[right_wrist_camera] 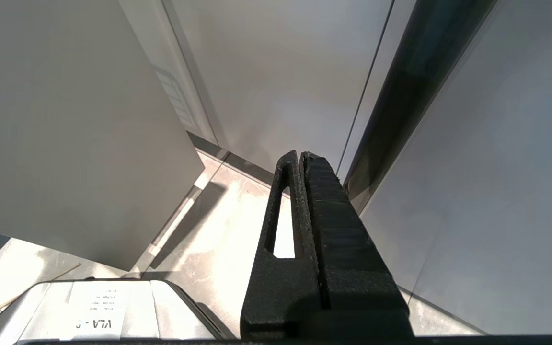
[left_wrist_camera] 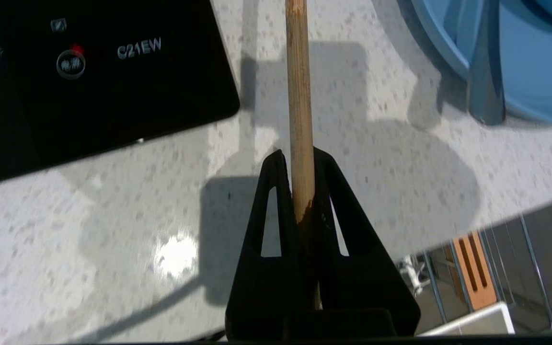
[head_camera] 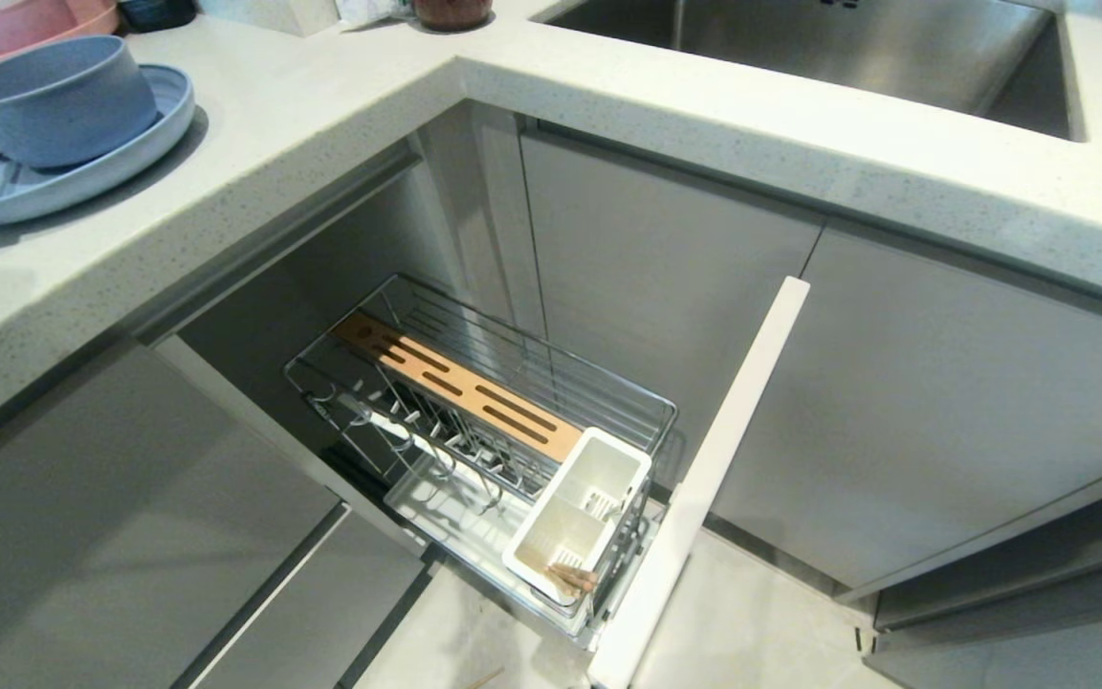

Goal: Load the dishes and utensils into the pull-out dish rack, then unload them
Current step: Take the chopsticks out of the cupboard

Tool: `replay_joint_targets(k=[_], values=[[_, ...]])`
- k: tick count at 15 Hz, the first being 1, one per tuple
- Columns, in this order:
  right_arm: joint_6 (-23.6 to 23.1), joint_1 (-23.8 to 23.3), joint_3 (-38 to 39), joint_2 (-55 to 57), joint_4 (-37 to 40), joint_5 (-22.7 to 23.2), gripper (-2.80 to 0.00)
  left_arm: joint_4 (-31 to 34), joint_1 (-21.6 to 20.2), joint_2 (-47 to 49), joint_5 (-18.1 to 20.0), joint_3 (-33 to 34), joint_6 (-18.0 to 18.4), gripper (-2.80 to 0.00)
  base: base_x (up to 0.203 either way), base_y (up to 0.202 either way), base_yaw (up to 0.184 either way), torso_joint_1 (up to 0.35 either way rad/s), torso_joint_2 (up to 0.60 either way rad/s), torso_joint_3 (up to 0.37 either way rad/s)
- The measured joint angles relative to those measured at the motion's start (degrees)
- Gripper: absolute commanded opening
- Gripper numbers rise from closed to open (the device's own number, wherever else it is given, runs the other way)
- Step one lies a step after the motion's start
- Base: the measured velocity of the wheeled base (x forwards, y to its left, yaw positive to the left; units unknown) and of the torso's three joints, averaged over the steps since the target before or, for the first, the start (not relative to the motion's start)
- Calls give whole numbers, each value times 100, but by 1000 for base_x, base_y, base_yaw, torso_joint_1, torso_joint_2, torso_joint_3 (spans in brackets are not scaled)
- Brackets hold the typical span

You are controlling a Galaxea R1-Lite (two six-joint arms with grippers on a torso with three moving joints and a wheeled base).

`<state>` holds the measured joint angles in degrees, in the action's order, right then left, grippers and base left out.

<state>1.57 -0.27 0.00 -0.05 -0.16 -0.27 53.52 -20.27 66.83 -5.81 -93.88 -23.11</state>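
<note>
Gripping a wooden chopstick (left_wrist_camera: 300, 110), left pincer (left_wrist_camera: 299, 160) above the speckled surface (left_wrist_camera: 113, 230), right pincer (right_wrist_camera: 301, 158) closed, parked near the floor (right_wrist_camera: 223, 249).

"C21EW" on the black cooktop panel (left_wrist_camera: 89, 81); an unreadable white label (right_wrist_camera: 96, 306) elsewhere.

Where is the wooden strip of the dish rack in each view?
Head view: wooden strip along the rack's far side, centre.
Left wrist view: wooden strip at lower right, past the countertop edge.
Right wrist view: not in it.
Shared landmark: white cutlery caddy.
</note>
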Motion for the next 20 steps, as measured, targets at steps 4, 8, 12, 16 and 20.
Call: replay_joint_targets(k=[4,8,12,16,20], values=[[0,0,0,0,0,0,-280,-317,-100,202,19,190,5,-280,0,0,0,0,0,0],[1,0,0,0,0,2,-280,-468,-106,331,33,264,8,0,0,0,0,0,0,0],[0,0,0,0,1,0,-280,-568,-114,357,34,370,7,0,0,0,0,0,0,0],[0,0,0,2,0,0,-280,-573,-115,280,33,351,29,-258,0,0,0,0,0,0],[1,0,0,2,1,0,-280,-639,-106,-116,6,36,57,-280,0,0,0,0,0,0]])
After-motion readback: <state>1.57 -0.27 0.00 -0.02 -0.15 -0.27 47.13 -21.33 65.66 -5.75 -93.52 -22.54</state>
